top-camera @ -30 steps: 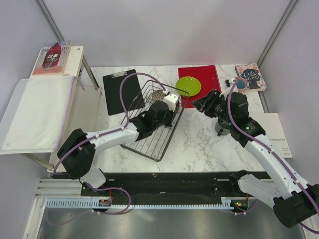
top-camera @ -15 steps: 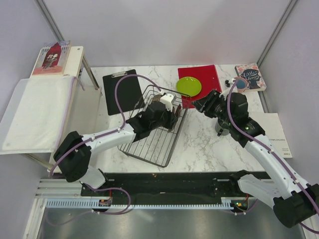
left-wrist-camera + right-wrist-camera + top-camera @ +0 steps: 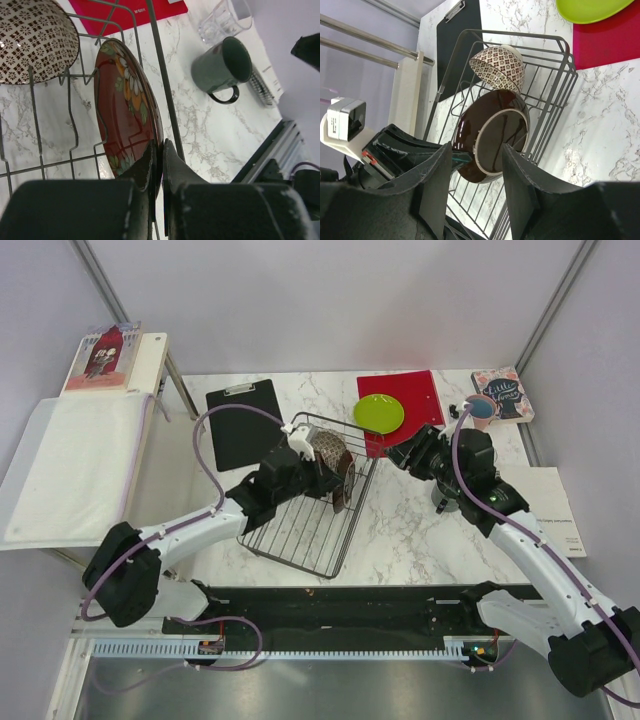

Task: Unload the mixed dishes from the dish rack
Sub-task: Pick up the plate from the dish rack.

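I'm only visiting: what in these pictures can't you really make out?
- Left wrist view: the top edge cuts off the clear glass; the left tool covers the lower rim of the dark red plate.
- Top view: the right arm hides most of the grey mug, and the clear glass entirely.
- Right wrist view: the top edge cuts off most of the lime-green plate.

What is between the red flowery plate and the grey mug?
The dish rack's wire side, then bare marble table. The left wrist view shows both, lying between the dark red plate and the grey mug.
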